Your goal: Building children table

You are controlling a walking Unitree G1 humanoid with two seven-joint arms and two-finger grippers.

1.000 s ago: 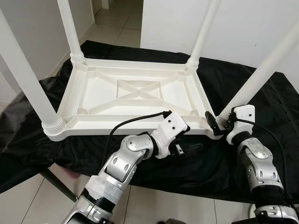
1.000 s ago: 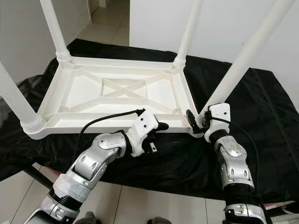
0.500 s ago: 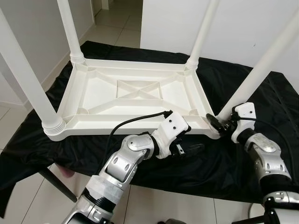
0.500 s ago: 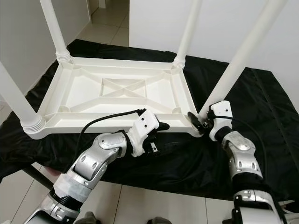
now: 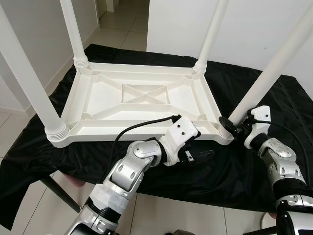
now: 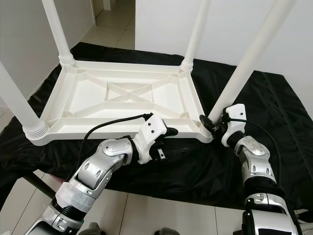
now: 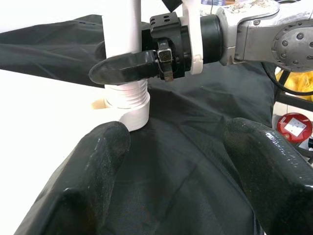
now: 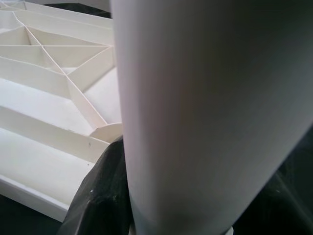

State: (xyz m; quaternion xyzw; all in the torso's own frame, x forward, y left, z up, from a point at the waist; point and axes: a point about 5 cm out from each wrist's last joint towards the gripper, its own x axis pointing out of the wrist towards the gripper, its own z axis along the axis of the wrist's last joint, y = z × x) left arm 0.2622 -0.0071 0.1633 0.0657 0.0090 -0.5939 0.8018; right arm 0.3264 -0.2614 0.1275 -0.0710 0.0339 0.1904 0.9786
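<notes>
White table leg (image 5: 274, 73) clenched in right gripper (image 5: 234, 128) jaws; left gripper (image 5: 198, 157) jaws released.

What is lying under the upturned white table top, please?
A black cloth lies under the table top, spreading past its edges on all sides. Whatever supports the cloth is covered; a dark support leg shows below its near left edge.

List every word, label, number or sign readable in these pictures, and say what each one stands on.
No readable text on the upturned white table, its legs, the black cloth or either gripper.
A red round object with a pale patch, seen in the left wrist view, may carry a label; it is too blurred to read.
</notes>
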